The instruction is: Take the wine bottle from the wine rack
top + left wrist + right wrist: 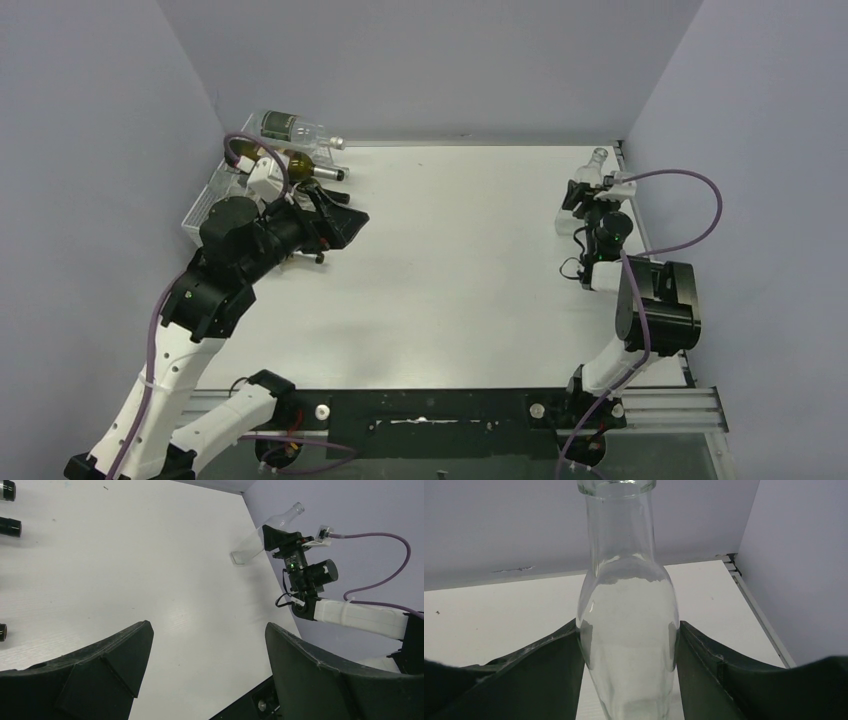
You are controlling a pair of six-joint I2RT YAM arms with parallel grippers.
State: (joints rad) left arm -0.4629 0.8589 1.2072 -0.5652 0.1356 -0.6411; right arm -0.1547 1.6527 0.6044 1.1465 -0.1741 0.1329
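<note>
Tabletop; bottle tilted, neck seemingly wallward

wine bottle: clear glossy glass | right fingers: matt black plastic, grainy | table: matt white, smooth

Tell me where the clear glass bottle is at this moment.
In the top view, the clear glass bottle is at the table's far right corner, tilted and clamped by the right gripper, across from the wine rack.

The clear wine bottle is far right, well apart from the see-through wine rack.
</note>
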